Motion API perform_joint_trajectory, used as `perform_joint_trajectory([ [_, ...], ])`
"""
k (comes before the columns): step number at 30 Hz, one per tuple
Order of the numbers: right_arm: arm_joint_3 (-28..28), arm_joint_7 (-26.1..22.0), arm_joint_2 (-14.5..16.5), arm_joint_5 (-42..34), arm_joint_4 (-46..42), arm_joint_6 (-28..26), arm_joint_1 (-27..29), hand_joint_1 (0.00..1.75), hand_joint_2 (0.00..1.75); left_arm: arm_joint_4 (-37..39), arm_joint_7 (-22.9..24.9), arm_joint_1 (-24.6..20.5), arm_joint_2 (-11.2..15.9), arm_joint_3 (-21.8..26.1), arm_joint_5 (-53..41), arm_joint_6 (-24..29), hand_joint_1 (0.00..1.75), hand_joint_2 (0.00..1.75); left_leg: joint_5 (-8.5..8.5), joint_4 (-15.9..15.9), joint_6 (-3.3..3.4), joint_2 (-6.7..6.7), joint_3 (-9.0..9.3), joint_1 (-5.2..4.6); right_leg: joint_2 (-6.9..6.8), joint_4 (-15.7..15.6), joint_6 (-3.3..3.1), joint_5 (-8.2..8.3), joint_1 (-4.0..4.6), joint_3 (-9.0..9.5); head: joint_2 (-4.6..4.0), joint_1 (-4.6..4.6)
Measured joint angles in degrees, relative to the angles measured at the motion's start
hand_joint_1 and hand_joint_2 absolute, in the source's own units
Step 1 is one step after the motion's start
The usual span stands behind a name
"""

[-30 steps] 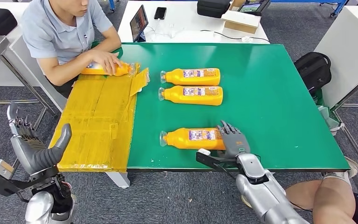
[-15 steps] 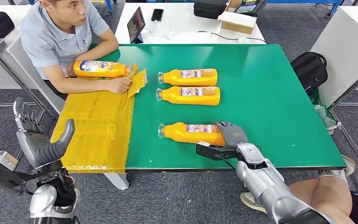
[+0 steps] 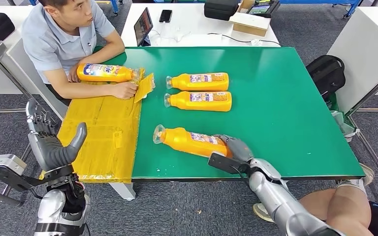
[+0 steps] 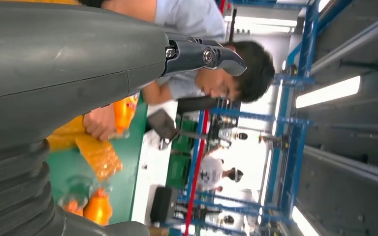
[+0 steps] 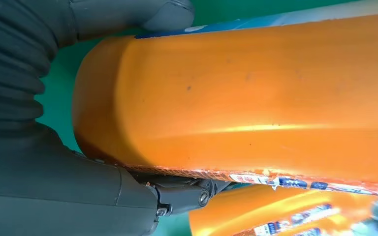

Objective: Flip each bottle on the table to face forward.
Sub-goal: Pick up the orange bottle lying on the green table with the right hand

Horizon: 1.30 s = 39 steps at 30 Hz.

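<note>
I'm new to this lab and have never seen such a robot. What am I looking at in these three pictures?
A humanoid robot with two silver arms. The head view looks down from its body at a green table. Its right hand grips the base of the nearest orange plastic bottle, tilted now; the right wrist view shows that bottle close up. Two more orange bottles lie beyond. Its left hand is raised open beside the table. A seated person holds a fourth bottle over yellow sheeting.

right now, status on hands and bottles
Right hand grips near bottle, tilted. Left hand open, off table. Two bottles beyond; person's hand holds a fourth.
</note>
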Motion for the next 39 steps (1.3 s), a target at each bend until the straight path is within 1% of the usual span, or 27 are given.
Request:
perform_joint_trajectory([
  [2,-1.51,-2.68,0.59,-4.96,-3.13,-1.65,2.99,1.75,1.75,0.84,3.94,0.12,0.10,-1.44,0.88,-3.09,0.00,1.75,0.02,0.00,0.03,-0.09,-0.14,0.00,-0.06,0.00,0.02,-0.01,-0.02,-0.05,0.00,0.00],
  [5,-4.54,-5.35,1.97,-12.68,-11.19,-5.04,9.24,1.75,1.75,6.13,12.50,0.27,-0.02,-5.02,4.33,-9.00,0.00,1.75,0.07,0.00,0.10,-0.29,-0.51,-0.02,-0.24,0.02,0.04,-0.01,-0.06,-0.27,0.00,0.00],
  [6,-5.71,-5.89,2.60,-14.91,-14.44,-5.89,11.27,1.75,1.75,8.76,13.99,0.38,-0.25,-6.25,5.92,-10.28,0.00,1.75,0.08,0.00,0.11,-0.31,-0.67,-0.03,-0.28,0.03,0.05,0.00,-0.07,-0.41,0.00,0.00],
  [7,-6.78,-6.25,3.21,-16.54,-17.36,-6.49,12.94,1.75,1.75,11.19,14.50,0.53,-0.52,-7.32,7.11,-10.94,0.00,1.75,0.09,0.00,0.12,-0.30,-0.82,-0.03,-0.28,0.04,0.06,0.02,-0.08,-0.56,0.00,-0.01],
  [9,-8.52,-6.48,4.23,-18.50,-22.03,-7.32,15.22,1.75,1.75,14.93,14.18,0.68,-1.04,-8.93,8.71,-11.27,0.00,1.75,0.11,0.01,0.14,-0.26,-1.00,-0.04,-0.26,0.04,0.08,0.04,-0.09,-0.76,0.00,-0.02],
  [12,-10.45,-7.87,5.72,-21.64,-27.33,-9.75,17.49,1.75,1.75,17.51,12.86,0.98,-1.62,-10.20,11.95,-10.96,0.00,1.75,0.11,0.01,0.14,-0.29,-1.11,-0.05,-0.28,0.04,0.09,0.03,-0.11,-0.85,0.00,-0.01],
  [14,-11.36,-8.78,6.95,-24.12,-30.81,-12.12,18.80,1.75,1.75,17.39,10.06,1.50,-2.15,-10.49,11.92,-9.44,0.00,1.75,0.10,0.01,0.15,-0.29,-1.19,-0.04,-0.29,0.04,0.09,0.02,-0.11,-0.94,0.00,-0.02],
  [16,-11.78,-9.18,8.04,-26.60,-34.43,-14.00,20.09,1.75,1.75,16.33,7.89,2.12,-2.51,-11.07,9.83,-8.49,0.00,1.75,0.10,0.01,0.14,-0.31,-1.25,-0.04,-0.29,0.04,0.10,-0.02,-0.11,-1.00,0.00,-0.02],
  [18,-11.96,-9.32,8.84,-28.18,-37.33,-14.98,21.08,1.75,1.75,15.26,7.54,2.84,-2.57,-11.87,8.66,-8.91,0.00,1.75,0.09,0.01,0.14,-0.32,-1.28,-0.04,-0.29,0.04,0.16,-0.07,-0.11,-1.02,0.00,-0.02],
  [22,-12.07,-9.36,9.56,-28.74,-40.56,-15.38,22.27,1.75,1.75,14.18,7.59,3.90,-2.60,-12.74,8.44,-9.27,0.00,1.75,0.08,0.01,0.14,-0.31,-1.29,-0.04,-0.29,0.03,0.19,-0.10,-0.11,-1.04,0.00,-0.02],
  [27,-12.08,-9.35,9.95,-28.92,-42.40,-15.34,22.80,1.75,1.75,13.70,7.59,4.31,-2.60,-13.22,8.38,-9.56,0.00,1.75,0.09,0.01,0.14,-0.32,-1.29,-0.04,-0.29,0.03,0.20,-0.09,-0.12,-1.02,0.00,-0.02],
  [29,-12.09,-9.34,10.06,-29.46,-42.59,-14.44,22.85,1.75,1.75,13.64,7.13,4.37,-2.60,-13.34,7.20,-9.94,0.00,1.75,0.09,0.01,0.14,-0.32,-1.30,-0.04,-0.30,0.04,0.20,-0.09,-0.12,-1.01,0.00,-0.01],
  [32,-11.91,-8.63,10.31,-29.26,-41.87,-10.09,22.49,1.75,1.75,13.41,3.32,4.70,-2.67,-13.76,0.53,-7.42,0.00,1.75,0.09,0.01,0.14,-0.32,-1.32,-0.04,-0.30,0.05,0.20,-0.09,-0.12,-1.02,0.00,-0.02],
  [33,-11.66,-8.34,10.37,-28.54,-41.17,-8.49,22.12,1.75,1.75,13.21,2.19,4.79,-2.76,-13.97,-1.32,-6.58,0.00,1.75,0.09,0.01,0.14,-0.31,-1.32,-0.04,-0.30,0.05,0.20,-0.09,-0.12,-1.03,0.00,-0.02],
  [35,-10.61,-8.14,10.59,-26.35,-39.07,-6.49,21.06,1.75,1.75,12.77,1.71,4.85,-3.13,-14.46,-2.03,-6.37,0.00,1.75,0.09,0.01,0.14,-0.32,-1.33,-0.04,-0.30,0.05,0.20,-0.10,-0.11,-1.03,0.00,-0.01],
  [39,-5.82,-8.39,12.05,-20.17,-33.88,-6.37,18.83,1.75,1.75,12.41,2.43,4.44,-3.80,-15.37,-0.74,-6.94,0.00,1.75,0.10,0.01,0.13,-0.32,-1.33,-0.02,-0.30,0.05,0.20,-0.10,-0.09,-1.04,0.00,-0.01],
])
